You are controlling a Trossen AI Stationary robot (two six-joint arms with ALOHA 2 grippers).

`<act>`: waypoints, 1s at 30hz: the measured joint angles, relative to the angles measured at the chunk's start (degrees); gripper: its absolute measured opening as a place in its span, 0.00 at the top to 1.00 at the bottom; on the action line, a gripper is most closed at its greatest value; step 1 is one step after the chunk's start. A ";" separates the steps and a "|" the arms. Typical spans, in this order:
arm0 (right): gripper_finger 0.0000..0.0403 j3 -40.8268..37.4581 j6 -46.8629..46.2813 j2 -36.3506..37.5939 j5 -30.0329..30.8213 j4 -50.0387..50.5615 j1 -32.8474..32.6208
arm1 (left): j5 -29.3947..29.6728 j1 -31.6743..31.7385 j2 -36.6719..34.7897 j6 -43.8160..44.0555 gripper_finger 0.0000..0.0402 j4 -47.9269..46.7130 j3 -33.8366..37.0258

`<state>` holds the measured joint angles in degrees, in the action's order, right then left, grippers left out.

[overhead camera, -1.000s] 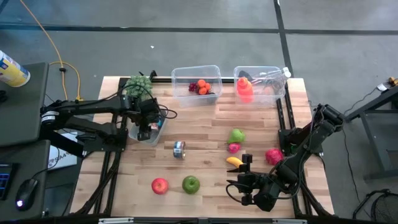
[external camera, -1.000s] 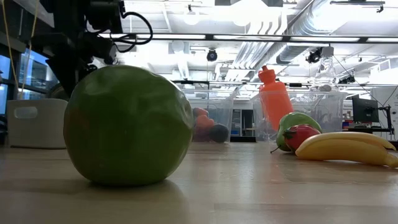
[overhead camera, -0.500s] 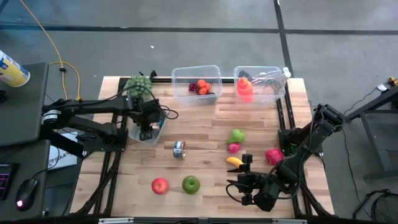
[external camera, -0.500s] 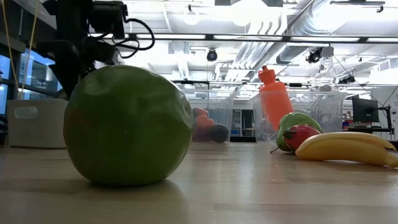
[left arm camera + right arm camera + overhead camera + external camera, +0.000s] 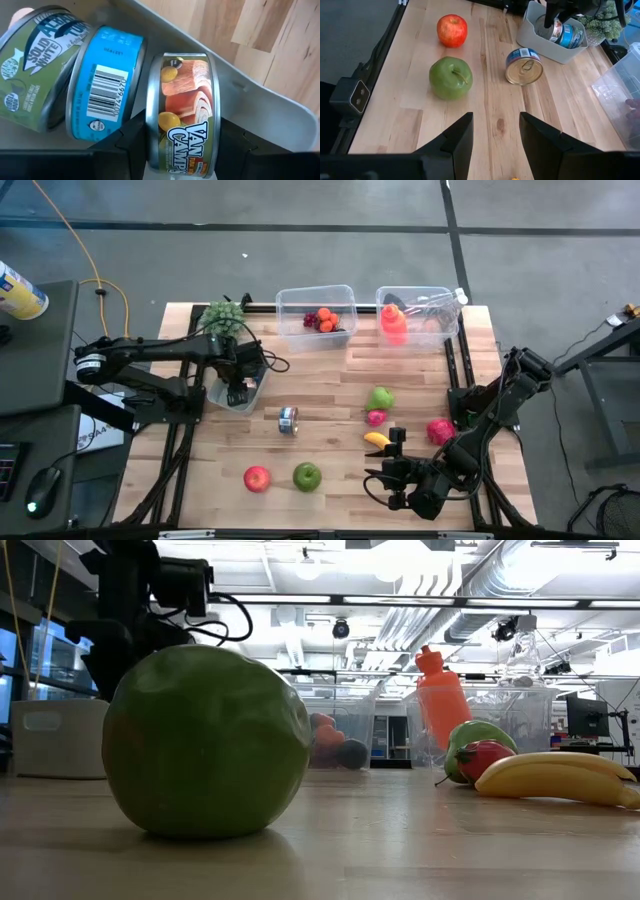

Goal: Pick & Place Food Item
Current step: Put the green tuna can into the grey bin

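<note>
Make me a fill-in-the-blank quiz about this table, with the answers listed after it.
1. The left claw is open around a Van Camp's can inside the ____ bin.
2. In that bin, the can beside the Van Camp's one has a ____ label.
3. On the table, the red apple lies beside a ____ apple.
4. The right claw holds ____.

Answers: white; blue; green; nothing

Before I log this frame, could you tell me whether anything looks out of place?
One blue-labelled tin can lies on its side on the wooden table, outside the white bin that holds the other cans.
</note>
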<state>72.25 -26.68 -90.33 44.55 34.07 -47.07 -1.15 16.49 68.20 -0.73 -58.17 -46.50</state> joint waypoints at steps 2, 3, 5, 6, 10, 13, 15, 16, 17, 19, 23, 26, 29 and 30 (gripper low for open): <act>0.63 0.00 0.00 -0.01 -0.06 0.01 0.00 | -0.06 0.00 -0.02 0.58 0.59 0.04 0.00; 0.63 0.00 0.00 -0.01 -0.12 -0.01 0.00 | -0.07 0.00 -0.02 0.61 0.58 0.02 0.00; 0.63 0.00 0.00 -0.01 -0.13 0.01 0.00 | -0.07 0.00 -0.02 0.74 0.56 0.05 -0.01; 0.63 0.00 0.00 -0.01 -0.12 0.00 0.00 | -0.05 0.00 -0.02 0.76 0.55 0.10 -0.02; 0.63 0.00 0.00 -0.01 -0.12 -0.01 0.00 | -0.07 0.00 -0.04 0.76 0.49 0.35 -0.04; 0.63 0.00 -0.08 -0.01 -0.08 -0.01 0.00 | 1.41 -0.02 -0.04 0.75 0.44 -0.11 -0.07; 0.63 0.00 -0.41 -0.01 -0.10 -0.02 0.00 | 2.23 0.00 -0.15 0.56 0.43 -0.75 -0.09; 0.63 0.00 -0.48 -0.01 -0.10 -0.02 0.00 | 2.51 0.02 -0.32 0.38 0.43 -1.06 -0.28; 0.63 0.00 -0.50 -0.01 -0.12 -0.01 0.00 | 3.11 0.06 -0.49 -0.63 0.43 -1.85 -0.84; 0.63 0.00 -0.50 -0.01 -0.12 -0.01 0.00 | 5.16 0.11 -0.65 -4.33 0.43 -4.72 -2.36; 0.63 0.00 -0.55 -0.01 -0.15 -0.03 0.00 | 11.35 0.14 -0.65 0.12 0.43 -6.76 -4.35; 0.63 0.00 -0.61 -0.01 -0.17 -0.03 0.00 | 15.13 0.27 -0.65 2.97 0.43 -7.40 -5.17; 0.63 0.00 -0.89 -0.01 -0.17 -0.03 -0.02 | 15.17 0.28 -0.87 2.49 0.43 -7.36 -5.48; 0.63 0.00 -1.24 0.00 -0.17 -0.01 -0.02 | 15.07 0.27 -0.89 2.32 0.43 -7.49 -5.64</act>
<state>72.25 -27.92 -90.33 44.38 34.06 -47.09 13.92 16.76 67.31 1.59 -65.66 -52.14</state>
